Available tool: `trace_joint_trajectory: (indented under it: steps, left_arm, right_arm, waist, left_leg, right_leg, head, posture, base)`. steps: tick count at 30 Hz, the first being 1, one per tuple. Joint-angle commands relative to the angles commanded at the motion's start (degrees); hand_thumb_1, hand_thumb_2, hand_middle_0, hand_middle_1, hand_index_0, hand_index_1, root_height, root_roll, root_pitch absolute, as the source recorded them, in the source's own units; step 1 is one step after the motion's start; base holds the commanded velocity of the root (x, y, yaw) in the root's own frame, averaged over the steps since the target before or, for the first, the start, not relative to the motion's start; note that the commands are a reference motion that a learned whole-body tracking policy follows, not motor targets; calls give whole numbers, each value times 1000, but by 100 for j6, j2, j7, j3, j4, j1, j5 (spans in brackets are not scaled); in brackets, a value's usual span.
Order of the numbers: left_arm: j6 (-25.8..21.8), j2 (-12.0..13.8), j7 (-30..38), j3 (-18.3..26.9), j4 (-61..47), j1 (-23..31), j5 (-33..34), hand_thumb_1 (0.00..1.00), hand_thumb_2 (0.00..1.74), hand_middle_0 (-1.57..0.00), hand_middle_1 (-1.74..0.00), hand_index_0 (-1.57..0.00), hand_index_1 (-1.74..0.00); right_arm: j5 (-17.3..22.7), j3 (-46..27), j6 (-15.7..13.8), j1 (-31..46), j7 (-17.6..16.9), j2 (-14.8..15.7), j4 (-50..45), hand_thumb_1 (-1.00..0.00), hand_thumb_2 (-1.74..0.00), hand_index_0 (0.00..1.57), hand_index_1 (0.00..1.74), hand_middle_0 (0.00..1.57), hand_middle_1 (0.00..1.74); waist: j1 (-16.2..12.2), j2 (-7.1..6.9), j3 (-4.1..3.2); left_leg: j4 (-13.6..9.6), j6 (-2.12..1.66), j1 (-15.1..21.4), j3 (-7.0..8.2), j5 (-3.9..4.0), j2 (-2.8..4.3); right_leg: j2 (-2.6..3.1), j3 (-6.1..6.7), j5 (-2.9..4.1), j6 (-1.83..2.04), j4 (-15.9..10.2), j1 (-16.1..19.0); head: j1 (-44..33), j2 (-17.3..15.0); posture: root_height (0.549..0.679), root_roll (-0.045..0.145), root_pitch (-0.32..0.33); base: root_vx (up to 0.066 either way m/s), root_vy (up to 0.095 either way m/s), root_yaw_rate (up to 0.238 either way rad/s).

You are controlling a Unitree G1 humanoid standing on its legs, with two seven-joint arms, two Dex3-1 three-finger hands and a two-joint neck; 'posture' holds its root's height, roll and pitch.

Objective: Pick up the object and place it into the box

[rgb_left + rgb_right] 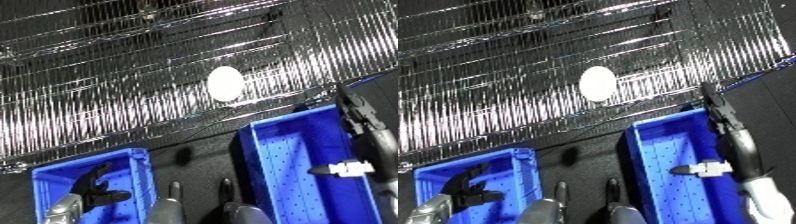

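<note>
A white oval object (225, 83) lies on the wire shelf (107, 90), near its front edge. Below the shelf stand two blue bins: one at the right (259, 155) and one at the lower left (138, 162). My right hand (723, 116) reaches up along the right bin's far right side with its black fingers straight, holding nothing. It is to the right of and below the white object, apart from it. Over the left bin hangs my left hand (92, 187), fingers relaxed and holding nothing.
The shelf's silvery wire grid fills the upper half of both views. A dark floor strip (191, 145) separates the two bins. Two grey rounded parts of my own body (169, 207) show at the bottom centre.
</note>
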Motion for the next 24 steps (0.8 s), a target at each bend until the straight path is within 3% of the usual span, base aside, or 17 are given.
trace_joint_trajectory:
  steps: [2, 5, 8, 10, 12, 14, 16, 20, 24]
  left_arm:
    - [-41, 12, -8, -10, -28, 1, 86, 0, 0, 0, 0, 0, 0]
    - [-72, 17, 4, -105, -107, 20, 203, 0, 0, 0, 0, 0, 0]
    - [-52, 44, 7, -228, -209, -5, 222, 0, 0, 0, 0, 0, 0]
    - [-44, 91, -2, -348, -284, -115, 148, 0, 0, 0, 0, 0, 0]
    - [-47, 142, -17, -452, -346, -281, 38, 0, 0, 0, 0, 0, 0]
    - [-37, 184, -40, -523, -400, -437, -37, 0, 0, 0, 0, 0, 0]
    - [-14, 205, -63, -550, -434, -493, -30, 0, 0, 0, 0, 0, 0]
    - [-31, 250, -99, -609, -484, -456, -24, 0, 0, 0, 0, 0, 0]
    - [-72, 314, -117, -713, -566, -546, -113, 0, 0, 0, 0, 0, 0]
  right_arm:
    - [-44, 15, 113, -103, -44, -81, -59, 0, 0, 0, 0, 0, 0]
    - [-97, 43, 247, -241, -140, -184, -123, 0, 0, 0, 0, 0, 0]
    - [-113, 96, 293, -496, -278, -258, -76, 0, 0, 0, 0, 0, 0]
    - [-153, 166, 263, -803, -410, -301, 40, 0, 0, 0, 0, 0, 0]
    - [-211, 256, 223, -1191, -535, -344, 193, 0, 0, 0, 0, 0, 0]
    - [-285, 346, 225, -1599, -652, -379, 340, 0, 0, 0, 0, 0, 0]
    - [-338, 386, 261, -1873, -712, -397, 450, 0, 0, 0, 0, 0, 0]
    - [-435, 446, 331, -2069, -807, -437, 501, 0, 0, 0, 0, 0, 0]
    - [-490, 567, 358, -2233, -860, -491, 521, 0, 0, 0, 0, 0, 0]
  waist:
    - [39, 3, 1]
    - [91, 19, 23]
    - [143, 43, 136]
    - [194, 53, 322]
    - [233, 55, 576]
    - [256, 61, 846]
    - [263, 78, 1031]
    - [272, 102, 1212]
    - [284, 121, 1389]
  left_leg:
    - [0, 2, 5, -25, -1, -7]
    - [0, 12, 11, -77, 14, -22]
    - [189, 24, -106, -164, 2, -58]
    - [526, 16, -349, -249, -40, -105]
    - [950, 1, -663, -334, -121, -163]
    - [1361, -14, -974, -412, -207, -218]
    - [1685, -21, -1202, -481, -289, -262]
    - [2181, 9, -1523, -566, -461, -334]
    - [2668, 37, -1918, -609, -610, -371]
  right_leg:
    - [7, -14, -34, -19, 39, 12]
    - [19, -32, -149, -59, 239, -25]
    - [23, -31, -323, -119, 650, -223]
    - [7, -22, -427, -171, 1015, -484]
    - [-21, -2, -495, -217, 1340, -757]
    - [-54, 29, -553, -253, 1652, -1008]
    - [-79, 63, -618, -279, 1921, -1183]
    - [-125, 139, -766, -304, 2343, -1438]
    - [-155, 176, -840, -318, 2701, -1751]
  head:
    - [112, 27]
    - [279, 171]
    - [445, 569]
    - [583, 1133]
    - [669, 1435]
    - [795, 1607]
    - [845, 1671]
    - [899, 2102]
    - [1005, 2559]
  posture:
    - [669, 14, -21]
    - [670, 14, -24]
    - [671, 14, -23]
    - [672, 17, -19]
    - [673, 22, -15]
    - [674, 27, -14]
    - [673, 29, -16]
    - [670, 32, -19]
    - [667, 36, -13]
  base:
    - [71, 14, 129]
    - [78, 21, 159]
    - [23, 17, 148]
    - [-114, 2, 124]
    - [-195, 1, 79]
    - [-193, 17, 36]
    - [-79, 31, 15]
    - [-3, 27, 25]
    - [-48, 12, 36]
